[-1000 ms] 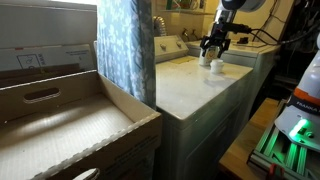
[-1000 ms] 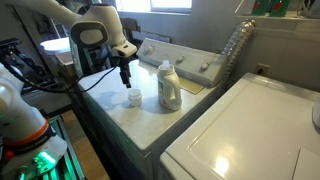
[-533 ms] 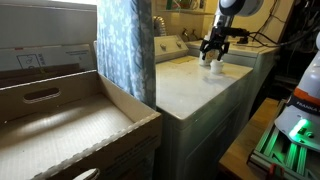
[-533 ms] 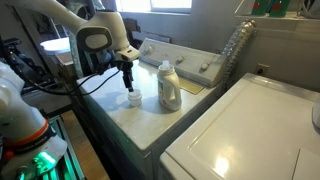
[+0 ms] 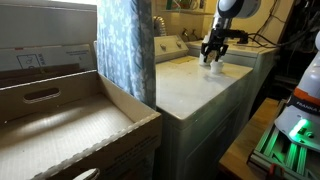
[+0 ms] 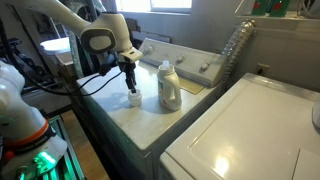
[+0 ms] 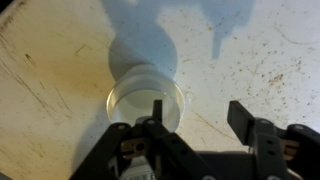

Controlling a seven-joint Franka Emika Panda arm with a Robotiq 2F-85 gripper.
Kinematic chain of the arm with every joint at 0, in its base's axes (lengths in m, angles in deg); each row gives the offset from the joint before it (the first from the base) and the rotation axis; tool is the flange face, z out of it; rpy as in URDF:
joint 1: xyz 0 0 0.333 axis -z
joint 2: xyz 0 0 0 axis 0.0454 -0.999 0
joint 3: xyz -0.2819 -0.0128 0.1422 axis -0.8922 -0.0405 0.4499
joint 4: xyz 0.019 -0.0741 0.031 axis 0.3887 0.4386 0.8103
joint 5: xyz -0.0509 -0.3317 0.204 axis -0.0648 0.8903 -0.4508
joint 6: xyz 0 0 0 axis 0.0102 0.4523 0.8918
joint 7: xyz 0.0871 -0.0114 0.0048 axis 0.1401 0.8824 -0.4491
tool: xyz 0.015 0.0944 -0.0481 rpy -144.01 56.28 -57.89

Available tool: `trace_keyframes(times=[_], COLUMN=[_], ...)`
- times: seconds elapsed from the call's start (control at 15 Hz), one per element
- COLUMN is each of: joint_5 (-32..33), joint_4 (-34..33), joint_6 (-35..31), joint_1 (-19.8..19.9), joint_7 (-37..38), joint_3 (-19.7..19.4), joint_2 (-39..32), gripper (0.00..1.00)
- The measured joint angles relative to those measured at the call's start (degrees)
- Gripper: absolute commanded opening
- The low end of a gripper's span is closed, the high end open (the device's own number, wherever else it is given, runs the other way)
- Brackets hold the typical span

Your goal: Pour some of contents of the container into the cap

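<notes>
The container, a white bottle (image 6: 170,86) with a coloured label, stands upright on the white washer top (image 6: 150,122). The cap (image 6: 134,98), a small white round cup, sits open side up to the bottle's left. It also shows in the wrist view (image 7: 145,93). My gripper (image 6: 130,86) hangs open just above the cap. In the wrist view the gripper (image 7: 197,118) has one finger over the cap's rim and the other over bare surface beside it. It holds nothing. In an exterior view the gripper (image 5: 213,53) sits over small white shapes at the washer's far end.
The washer's control panel (image 6: 185,62) rises behind the bottle. A second white appliance (image 6: 250,130) stands beside it. A patterned curtain (image 5: 125,50) and a large cardboard box (image 5: 60,120) are nearby. Cables hang from the arm (image 6: 100,40).
My gripper has moved down and a little sideways toward the cap, and now sits just over it. The bottle and the cap have not moved.
</notes>
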Motion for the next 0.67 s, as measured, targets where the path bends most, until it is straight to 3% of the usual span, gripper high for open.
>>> trace_keyframes(times=[0.33,0.67], joint_5=[0.15,0.15], joint_4=[-0.17,-0.81], joint_6=[-0.03,-0.03], joint_1=[0.29,0.29], joint_7=[1.26,1.50], joint_3=[-0.12,-0.30], joint_2=[-0.67,-0.87], gripper=[0.01,0.00])
